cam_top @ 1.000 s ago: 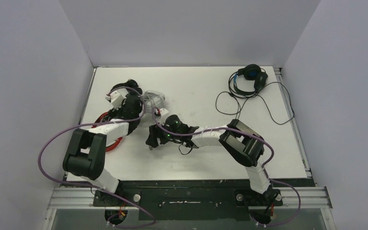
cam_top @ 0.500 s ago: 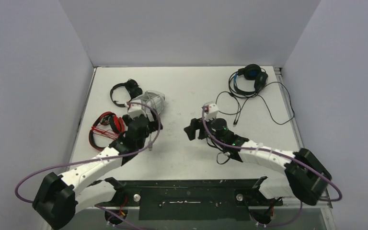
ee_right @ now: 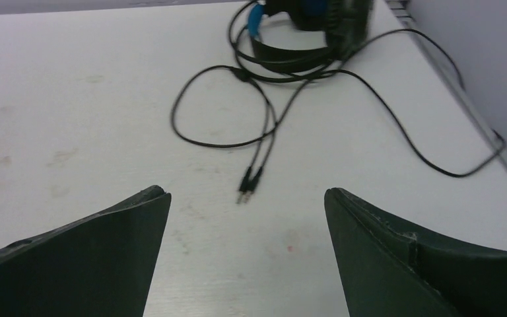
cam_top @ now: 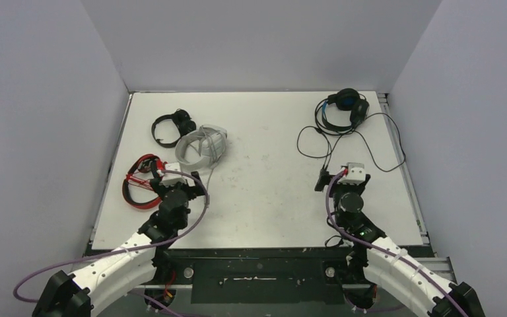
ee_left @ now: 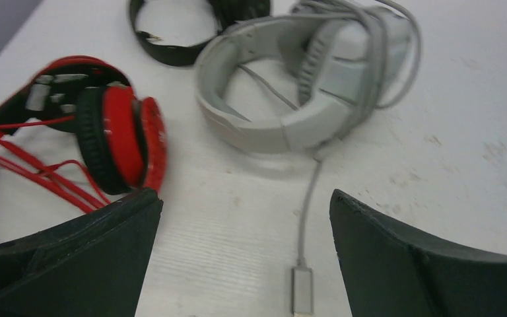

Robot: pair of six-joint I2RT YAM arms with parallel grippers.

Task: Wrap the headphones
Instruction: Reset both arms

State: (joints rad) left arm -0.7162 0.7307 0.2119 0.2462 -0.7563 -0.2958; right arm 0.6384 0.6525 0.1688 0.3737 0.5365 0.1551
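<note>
Grey headset (ee_left: 264,132) near L fingers (ee_left: 72,264), blue headset (ee_right: 290,58) beyond R fingers (ee_right: 72,264)

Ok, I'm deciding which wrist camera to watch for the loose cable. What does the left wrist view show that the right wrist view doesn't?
Only the left wrist view: the red headset, the grey headset with cable looped round it and its plug trailing out, and part of the small black headset.
Only the right wrist view: the black-and-blue headset, its thin cable sprawled loose, and the twin plugs.
Both: the white table and an open, empty claw, the left claw and the right claw.
</note>
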